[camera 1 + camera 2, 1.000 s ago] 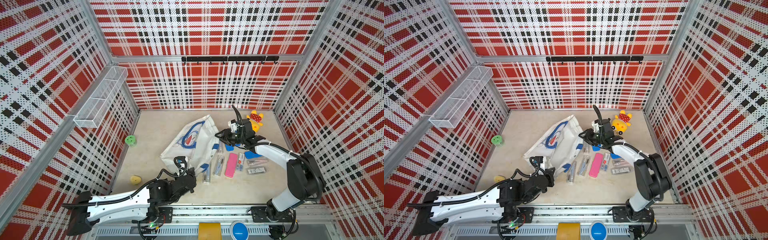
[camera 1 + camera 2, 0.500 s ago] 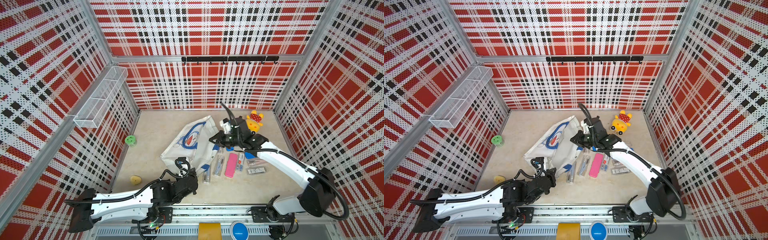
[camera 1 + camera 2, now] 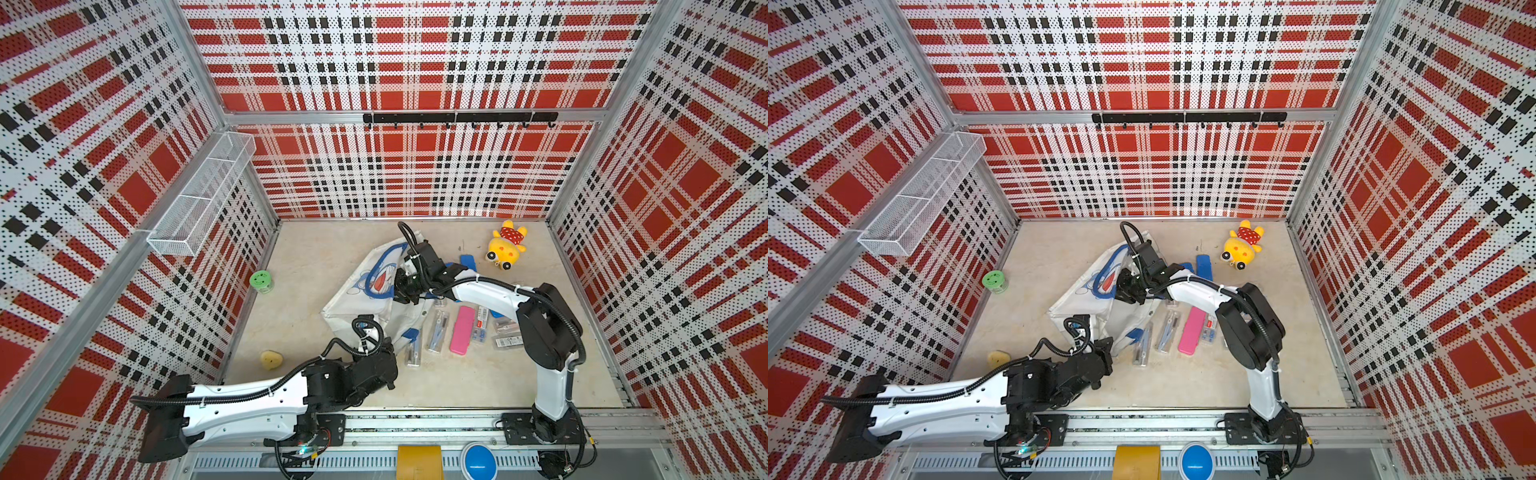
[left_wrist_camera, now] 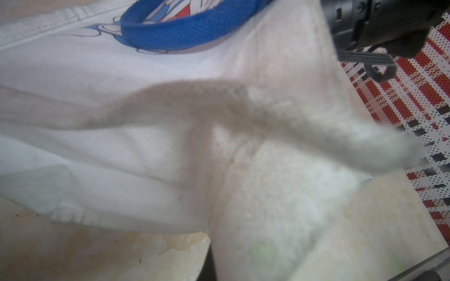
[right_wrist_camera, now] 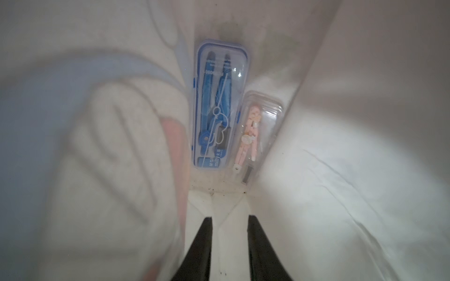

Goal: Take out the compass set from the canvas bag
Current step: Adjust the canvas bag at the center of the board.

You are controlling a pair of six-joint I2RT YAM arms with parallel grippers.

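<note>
In both top views the large off-white canvas bag with royal-blue woven loop handles lies slumped and creased on the pale stone-look table. The right gripper is sunk into its open mouth. The left gripper sits at the bag's nearer corner, where the cloth is drawn up to it. A glossy pink oblong case lies flat beside the right arm, outside the bag.

In the left wrist view coarse canvas fills the frame, and a thick fold bunches up close to the lens. The left gripper is clamped together on this cloth.

The right wrist view looks down inside the bag, between soft white walls. The right gripper's black tapered fingers stand a narrow way apart with nothing between them. Just ahead of them, on the bag's floor, lies the blue compass set in a clear rounded plastic case with a blue rim. Its long axis runs straight away from the gripper, hinge end nearer and legs pointing away. Touching its side is a smaller clear case holding a pink compass, tilted slightly.
</note>
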